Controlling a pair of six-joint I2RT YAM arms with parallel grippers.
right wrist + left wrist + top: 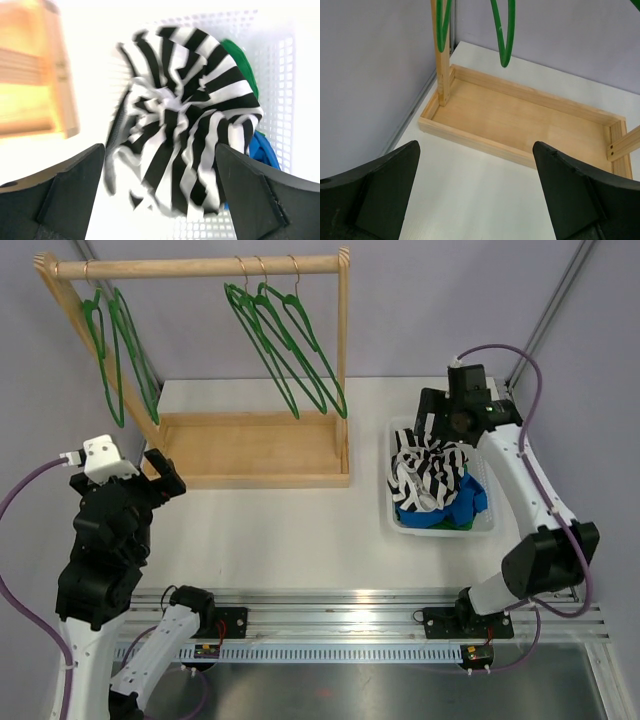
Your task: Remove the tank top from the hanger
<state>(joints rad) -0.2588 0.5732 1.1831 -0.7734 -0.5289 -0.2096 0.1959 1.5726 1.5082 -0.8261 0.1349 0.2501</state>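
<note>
- tank top (430, 475), the black-and-white striped one, lies crumpled in the white mesh basket (392, 512) on the right side of the table (280, 535), heaped on a blue garment (472, 498), with a bit of green cloth (241, 59) showing under it at the far end
- no part of it hangs on anything: the green hangers (285, 340) on the wooden rack (200, 267) all look bare, one group near the left post and one near the right post
- right gripper (156, 150) hovers over the basket with its jaws spread wide and nothing between them; the stripes show below the gap, not in it
- this wrist view is blurred, so whether either pad brushes the cloth is hard to tell, but it looks clear of it
- judged from this, the arm sits over the basket because that is the drop spot, and the wide jaws fit a release rather than a grab
- left gripper (475, 147) is also wide open and holds nothing; it hangs over bare table just in front of the rack's tray base (520, 120), near the left post
- that place reads as a waiting pose, well apart from the basket and out of the other arm's way
- the task looks as good as done: the garment is off its hanger and binned
- one thing to watch is loose cloth catching a pad if the right arm lifts away
</note>
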